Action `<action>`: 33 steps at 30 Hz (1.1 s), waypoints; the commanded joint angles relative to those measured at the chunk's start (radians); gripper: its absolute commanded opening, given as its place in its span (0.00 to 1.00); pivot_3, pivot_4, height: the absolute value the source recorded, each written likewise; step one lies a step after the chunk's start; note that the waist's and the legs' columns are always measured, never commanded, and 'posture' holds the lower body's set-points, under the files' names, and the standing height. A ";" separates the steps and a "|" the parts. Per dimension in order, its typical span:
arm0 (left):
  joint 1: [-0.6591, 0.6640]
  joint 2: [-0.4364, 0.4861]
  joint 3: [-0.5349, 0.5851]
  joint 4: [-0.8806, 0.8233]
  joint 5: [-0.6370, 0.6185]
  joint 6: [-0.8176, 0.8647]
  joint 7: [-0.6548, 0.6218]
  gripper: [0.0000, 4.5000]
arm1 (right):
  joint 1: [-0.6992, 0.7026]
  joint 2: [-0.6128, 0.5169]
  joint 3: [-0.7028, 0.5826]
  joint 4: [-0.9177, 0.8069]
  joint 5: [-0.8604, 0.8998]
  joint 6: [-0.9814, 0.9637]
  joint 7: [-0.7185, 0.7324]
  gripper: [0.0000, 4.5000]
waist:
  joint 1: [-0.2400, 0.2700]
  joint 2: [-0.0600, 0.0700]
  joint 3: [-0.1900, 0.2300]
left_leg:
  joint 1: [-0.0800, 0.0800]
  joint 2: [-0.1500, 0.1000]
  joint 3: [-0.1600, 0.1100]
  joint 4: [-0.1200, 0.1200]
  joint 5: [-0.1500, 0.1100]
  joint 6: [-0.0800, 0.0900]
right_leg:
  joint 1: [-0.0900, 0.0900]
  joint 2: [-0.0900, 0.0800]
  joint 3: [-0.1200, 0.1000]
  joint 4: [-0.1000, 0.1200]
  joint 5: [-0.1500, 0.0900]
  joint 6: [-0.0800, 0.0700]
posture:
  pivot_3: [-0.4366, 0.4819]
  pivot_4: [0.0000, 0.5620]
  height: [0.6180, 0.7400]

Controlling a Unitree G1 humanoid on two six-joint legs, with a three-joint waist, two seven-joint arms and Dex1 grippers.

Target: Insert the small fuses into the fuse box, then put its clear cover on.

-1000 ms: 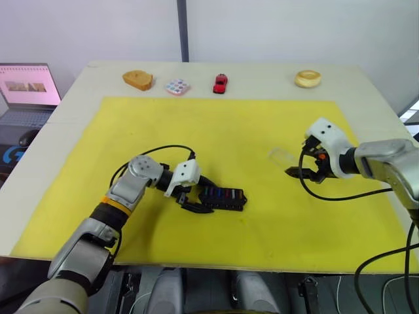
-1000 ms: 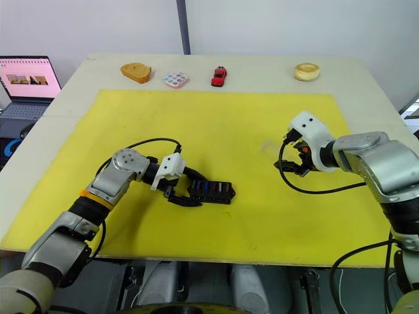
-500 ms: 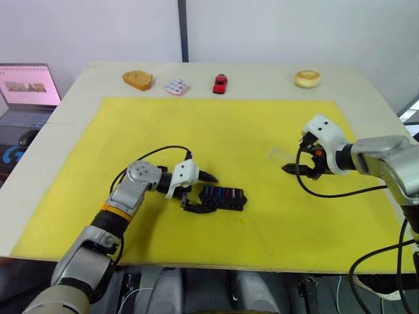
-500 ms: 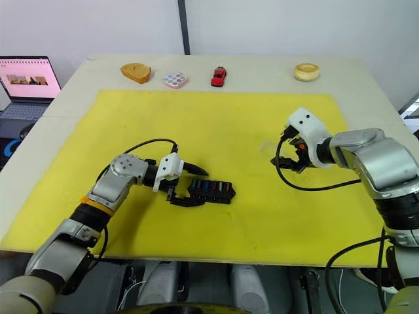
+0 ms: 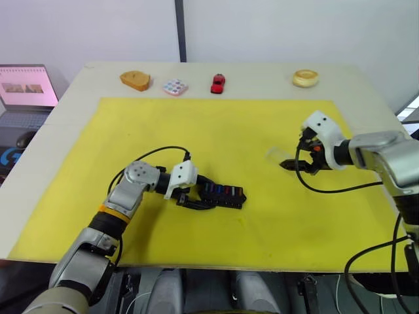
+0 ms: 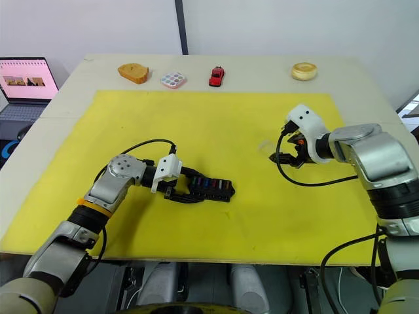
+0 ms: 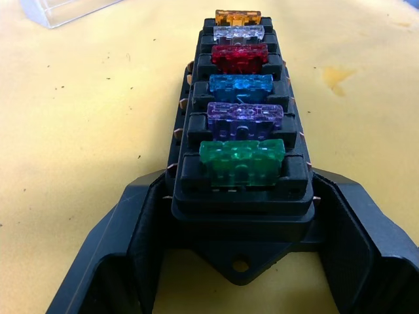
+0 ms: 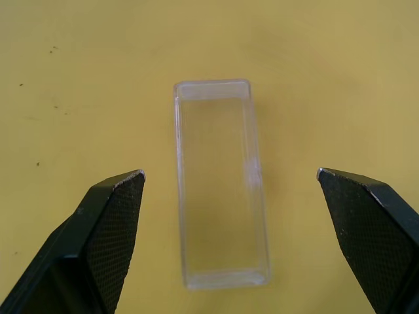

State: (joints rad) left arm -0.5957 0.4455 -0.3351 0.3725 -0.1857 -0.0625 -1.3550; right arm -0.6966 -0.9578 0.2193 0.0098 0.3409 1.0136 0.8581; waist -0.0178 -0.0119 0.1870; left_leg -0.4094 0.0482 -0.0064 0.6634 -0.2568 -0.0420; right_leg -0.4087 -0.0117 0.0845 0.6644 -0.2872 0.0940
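Observation:
The black fuse box (image 5: 222, 196) lies on the yellow mat (image 5: 216, 131). It holds the small fuses in a row: green (image 7: 242, 160), purple (image 7: 244, 114), teal (image 7: 241, 84), red (image 7: 239, 55), grey (image 7: 239, 33) and amber (image 7: 237, 16). My left gripper (image 5: 196, 194) is shut on the box's left end, one finger (image 7: 124, 248) against each side. The clear cover (image 8: 219, 190) lies flat on the mat to the right, also seen as (image 5: 278, 155). My right gripper (image 5: 289, 165) is open just beside it, its fingers (image 8: 114, 216) spread well wider than the cover, not touching it.
Along the table's far edge stand a brown bread-like piece (image 5: 135, 80), a white tile with pastel dots (image 5: 175, 87), a red toy car (image 5: 218, 83) and a tan ring (image 5: 305, 78). A laptop (image 5: 26, 88) sits off the table's left side.
My left gripper's raised finger has come down and the fingers have closed on the box's end. My right gripper has edged closer to the clear cover. The camera has shifted slightly.

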 commanded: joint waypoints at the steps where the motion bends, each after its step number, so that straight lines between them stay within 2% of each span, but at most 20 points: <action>1: -0.003 0.001 -0.020 0.032 0.042 -0.009 -0.011 0.57 | -0.042 0.026 0.012 0.048 -0.023 -0.024 0.035 1.00 | 0.000 0.000 0.000 | 0.000 0.000 0.000 0.000 0.000 0.000 | 0.000 0.000 0.000 0.000 0.000 0.000 | 0.48 0.27 1.00; 7: -0.012 0.000 -0.020 0.047 0.049 -0.024 -0.011 0.57 | -0.057 0.053 0.021 0.088 -0.047 -0.032 0.053 1.00 | 0.001 0.000 0.000 | 0.000 0.000 0.000 0.000 0.000 0.000 | 0.000 0.000 0.000 0.000 0.000 0.000 | 0.48 0.27 1.00; 10: -0.013 0.000 -0.019 0.052 0.050 -0.025 -0.011 0.57 | -0.060 0.052 0.012 0.086 -0.049 -0.027 0.060 0.80 | 0.001 0.000 0.000 | 0.000 0.000 0.000 0.000 0.000 0.000 | 0.000 0.000 0.000 0.001 0.000 0.000 | 0.48 0.27 1.00; 14: -0.016 0.000 -0.018 0.056 0.048 -0.023 -0.013 0.57 | -0.064 0.034 -0.004 0.023 -0.030 0.005 0.081 0.38 | 0.000 0.000 0.000 | 0.000 0.000 0.000 0.000 0.000 0.000 | 0.000 0.000 0.000 0.001 0.000 0.000 | 0.48 0.27 1.00; 17: -0.020 -0.001 -0.017 0.062 0.046 -0.020 -0.016 0.57 | -0.074 0.016 -0.015 -0.072 0.000 0.058 0.104 0.37 | 0.000 0.000 0.000 | 0.000 0.000 0.000 0.000 0.000 0.000 | 0.000 0.000 0.000 0.001 0.000 0.000 | 0.48 0.27 1.00; 21: -0.027 0.000 -0.019 0.070 0.045 -0.017 -0.029 0.57 | -0.133 0.024 -0.034 -0.290 0.107 0.220 0.122 0.37 | 0.001 0.001 0.000 | 0.000 0.000 -0.001 0.000 0.000 0.000 | 0.000 0.000 0.000 0.001 0.000 0.000 | 0.48 0.27 1.00; 25: -0.034 -0.003 -0.021 0.077 0.044 -0.009 -0.041 0.57 | -0.194 0.059 0.031 -0.479 0.158 0.295 0.103 0.37 | 0.001 0.001 0.000 | 0.000 0.000 -0.002 0.000 0.000 0.000 | 0.000 0.000 -0.001 0.001 0.000 0.000 | 0.48 0.27 1.00; 29: -0.044 -0.012 -0.026 0.087 0.047 -0.007 -0.050 0.57 | -0.237 0.162 0.092 -0.539 0.208 0.399 0.054 0.37 | 0.001 0.001 0.000 | 0.000 0.000 -0.002 0.000 0.000 0.000 | 0.000 0.000 -0.002 0.001 0.000 0.000 | 0.48 0.27 1.00; 33: -0.047 -0.017 -0.030 0.089 0.049 -0.009 -0.054 0.57 | -0.262 0.201 0.166 -0.522 0.204 0.429 0.019 0.37 | 0.004 0.001 0.000 | -0.001 0.000 -0.002 0.000 0.000 0.000 | 0.000 0.000 -0.002 0.001 0.000 0.000 | 0.48 0.27 1.00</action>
State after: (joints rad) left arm -0.6425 0.4266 -0.3407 0.4415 -0.1818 -0.0757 -1.4030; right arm -0.9224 -0.7632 0.3886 -0.5038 0.5453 1.4372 0.8920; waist -0.0136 -0.0113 0.1872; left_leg -0.4101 0.0483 -0.0081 0.6634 -0.2568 -0.0420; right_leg -0.4087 -0.0122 0.0828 0.6650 -0.2872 0.0938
